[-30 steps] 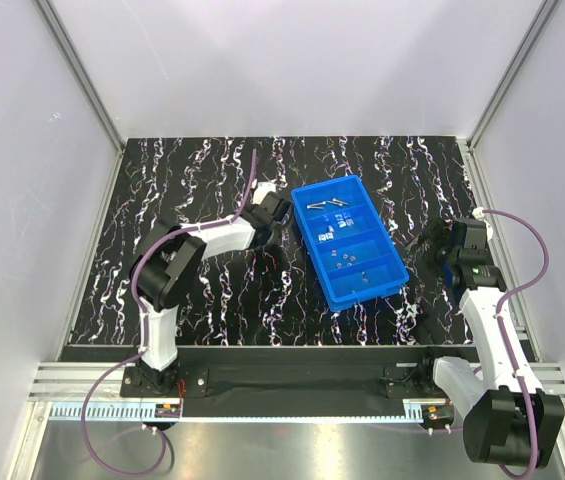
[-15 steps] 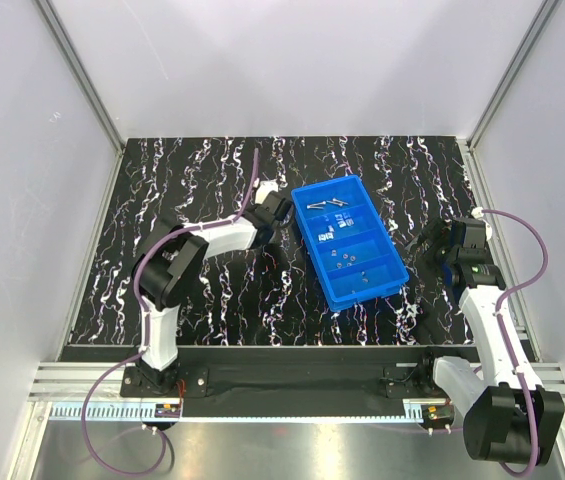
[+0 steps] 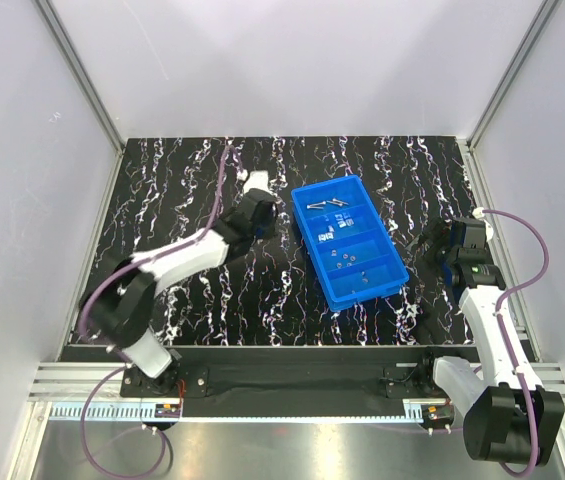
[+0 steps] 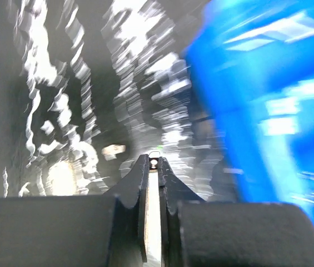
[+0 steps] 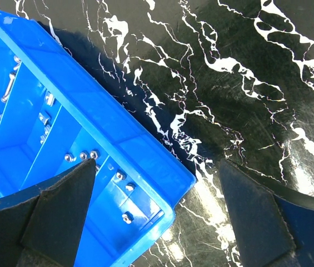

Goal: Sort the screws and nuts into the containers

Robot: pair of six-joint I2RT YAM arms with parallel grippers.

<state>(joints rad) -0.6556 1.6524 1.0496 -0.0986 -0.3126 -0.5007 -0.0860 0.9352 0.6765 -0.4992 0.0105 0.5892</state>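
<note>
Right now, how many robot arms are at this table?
2. The left arm reaches in on the left of the blue tray; the right arm stands on its right. No other arm shows.

Worktop (image 3: pixel 382 165) was black marble-look stuff with white veins, plain white walls (image 3: pixel 292 60) boxing it in, soft even light.

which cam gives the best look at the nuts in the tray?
Right wrist: the nuts are sharp and separable inside the blue tray. Top external shows them only as specks. Left wrist is motion-blurred; the tray is a blue smear, contents unreadable.
</note>
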